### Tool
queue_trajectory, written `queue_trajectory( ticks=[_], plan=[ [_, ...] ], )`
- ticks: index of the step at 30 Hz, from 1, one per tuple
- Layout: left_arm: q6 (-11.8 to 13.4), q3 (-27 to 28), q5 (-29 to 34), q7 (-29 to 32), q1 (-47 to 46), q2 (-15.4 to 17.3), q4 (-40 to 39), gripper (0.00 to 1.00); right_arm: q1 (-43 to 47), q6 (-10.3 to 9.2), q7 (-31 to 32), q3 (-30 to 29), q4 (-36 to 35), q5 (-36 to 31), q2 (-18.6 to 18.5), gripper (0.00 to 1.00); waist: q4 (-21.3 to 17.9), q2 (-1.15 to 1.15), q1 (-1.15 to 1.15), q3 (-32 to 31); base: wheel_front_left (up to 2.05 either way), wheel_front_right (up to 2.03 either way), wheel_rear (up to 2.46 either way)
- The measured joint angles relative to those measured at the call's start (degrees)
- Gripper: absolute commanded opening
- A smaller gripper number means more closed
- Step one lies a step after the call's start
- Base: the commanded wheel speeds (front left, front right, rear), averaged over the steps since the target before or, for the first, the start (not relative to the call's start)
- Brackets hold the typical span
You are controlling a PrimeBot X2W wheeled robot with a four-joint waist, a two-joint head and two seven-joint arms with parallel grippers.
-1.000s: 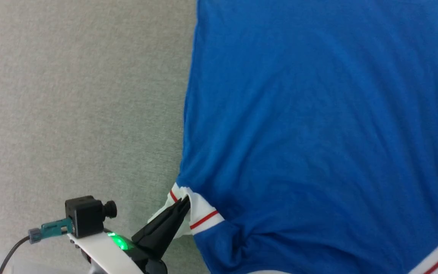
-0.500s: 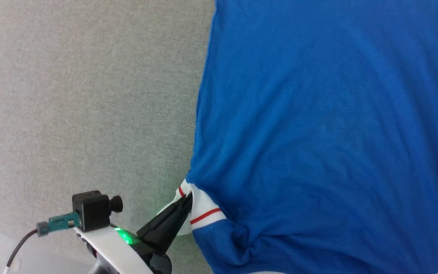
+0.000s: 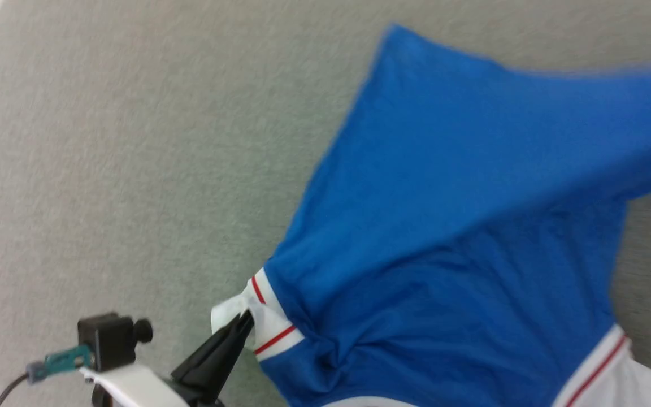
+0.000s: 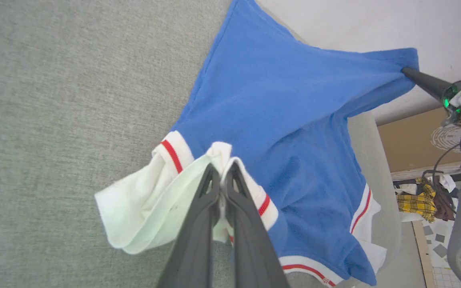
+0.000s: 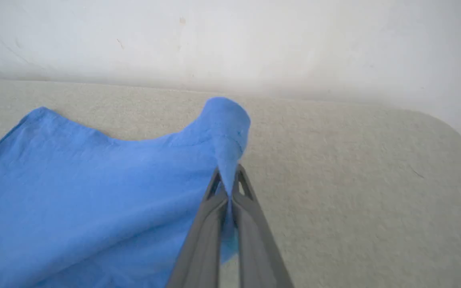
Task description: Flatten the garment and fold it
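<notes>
Got the left claw (image 4: pixel 221 171) pinched shut on the bunched white sleeve (image 4: pixel 146 208) of the shirt (image 3: pixel 444 226), right at the fingertips. Just past that, crumpled blue around the armpit, then the body spread over the grey table (image 3: pixel 105 169), running away from the claw. Further out, got the right claw (image 5: pixel 228 175) clamped shut on a far blue corner, hoisting it off the table and stretching the cloth between the two claws.

Early days, by the look of it: flattening only half under way, no fold made yet, sleeve still to spread out.

Versus a second back: no longer lying flat beyond the left claw, with that far corner now up in the air and a big diagonal ridge across the blue. Also a swing of the head camera in there, so can't pin every shift on the shirt.
</notes>
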Motion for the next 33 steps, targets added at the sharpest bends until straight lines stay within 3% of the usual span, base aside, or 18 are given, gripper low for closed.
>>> queue_trajectory(
  ticks=[6,11,16,23,24,25,26,29,33],
  plan=[
    [1.7,0.8,0.0,-0.4,4.2,0.8,-2.5,0.0,24.8,0.0,2.5,-12.4,-12.4,5.5,7.9,0.0,-4.5,0.0,-0.01,-4.1,0.0,0.0,0.0],
    [2.8,1.6,0.0,-0.3,5.9,1.7,-4.2,0.0,42.1,0.0,0.9,-18.0,-10.7,15.6,8.9,0.0,-7.6,0.0,-0.01,-6.5,0.0,0.0,0.0],
    [3.9,2.1,0.0,-0.1,7.9,2.0,-5.5,0.0,49.1,-0.01,-11.0,-12.6,-2.6,15.2,8.9,0.0,-10.0,0.0,0.0,-8.5,0.0,0.0,0.0],
    [4.9,1.7,0.0,1.0,8.4,2.1,-6.4,0.0,44.6,-0.01,-24.6,-1.2,11.0,11.2,9.1,0.0,-12.1,0.0,0.01,-11.2,0.0,0.0,0.0],
    [4.9,1.5,0.0,1.2,8.4,2.1,-6.4,0.0,43.9,-0.01,-25.3,-0.6,12.1,9.6,9.1,0.07,-12.3,0.0,0.01,-11.5,0.0,0.0,0.0],
    [4.9,1.4,0.0,1.3,8.4,2.2,-6.5,0.0,43.5,-0.01,-26.0,-0.5,12.6,8.9,9.1,0.5,-12.4,0.0,0.01,-11.9,0.0,0.0,0.0],
    [5.0,1.3,0.0,1.6,8.4,2.2,-6.6,0.0,43.2,0.0,-26.4,-1.0,13.0,9.2,9.2,1.0,-12.5,0.0,0.01,-12.2,0.0,0.0,0.0],
    [5.3,1.1,0.0,1.7,8.4,2.3,-6.9,0.0,43.1,-0.01,-24.5,-2.8,9.7,9.3,9.2,1.0,-12.5,0.0,0.01,-12.8,0.0,0.0,0.0],
    [5.3,0.6,0.0,1.7,8.3,2.1,-7.1,0.0,43.7,-0.01,-17.0,-6.4,-3.7,9.3,9.2,1.0,-11.7,0.0,0.01,-12.8,0.0,0.0,0.0]
  ],
)
